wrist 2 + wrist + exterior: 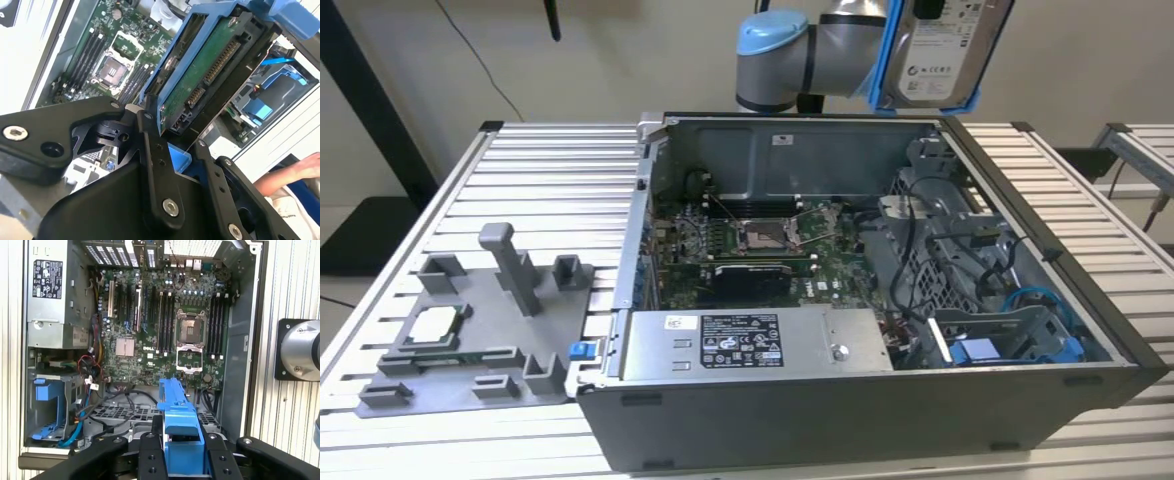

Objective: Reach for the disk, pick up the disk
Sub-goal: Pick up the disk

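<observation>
One disk (931, 55) was seen held aloft in the exterior view, raised clear above the rear wall of the open computer case (1067, 290), its white label facing the camera and its blue bracket (889, 50) running down the side nearer the arm (781, 60). In the second wrist view the gripper (172, 145) was recorded clamped on the disk (205, 75): two black fingers (155, 165) were pressed against opposite sides of the bracket, with the green circuit board and connector edge of the drive standing out beyond the fingertips. In the first wrist view the same grip was noted, the blue bracket (177, 425) seated between the black fingers (150, 455) and projecting past them over the case. Beyond the fingertips the motherboard (165, 325) was observed lying well apart from the held disk, its bare processor socket (192, 330) and memory slots exposed. A grey power supply (747, 343) was logged at the near wall of the case in the exterior view, and an empty blue drive cage (1007, 345) at the case corner on that view's right. Outside the case, on the slatted table (547, 160), a grey fixture tray (467, 340) was noted on the exterior view's left. A person's hand (305, 167) was visible at the edge of the second wrist view, well apart from the fingers.
</observation>
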`<state>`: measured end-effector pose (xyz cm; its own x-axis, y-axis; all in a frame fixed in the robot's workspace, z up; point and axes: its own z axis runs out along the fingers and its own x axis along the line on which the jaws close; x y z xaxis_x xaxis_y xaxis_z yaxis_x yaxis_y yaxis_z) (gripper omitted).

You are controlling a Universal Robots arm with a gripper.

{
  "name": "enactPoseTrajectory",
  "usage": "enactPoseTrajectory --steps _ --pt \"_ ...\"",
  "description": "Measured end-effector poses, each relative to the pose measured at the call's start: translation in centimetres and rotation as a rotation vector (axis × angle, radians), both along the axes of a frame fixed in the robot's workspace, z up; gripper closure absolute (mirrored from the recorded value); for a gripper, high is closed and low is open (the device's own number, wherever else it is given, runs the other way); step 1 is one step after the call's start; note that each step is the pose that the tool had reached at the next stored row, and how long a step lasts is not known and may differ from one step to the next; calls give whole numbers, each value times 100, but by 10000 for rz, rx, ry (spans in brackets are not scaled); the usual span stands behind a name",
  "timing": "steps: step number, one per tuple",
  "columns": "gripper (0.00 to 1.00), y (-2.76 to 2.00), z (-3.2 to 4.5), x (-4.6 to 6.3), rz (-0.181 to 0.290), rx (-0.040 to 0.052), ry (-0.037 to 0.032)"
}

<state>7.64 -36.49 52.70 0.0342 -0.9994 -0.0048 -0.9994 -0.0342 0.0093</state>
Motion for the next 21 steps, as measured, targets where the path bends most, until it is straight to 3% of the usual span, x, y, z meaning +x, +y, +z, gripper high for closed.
enactPoseTrajectory --steps 14,18,21 --pt "100 -12 0 13 0 -2 1" --pt "100 -58 -2 23 -6 0 3" --pt "100 -120 -5 29 -17 0 6"
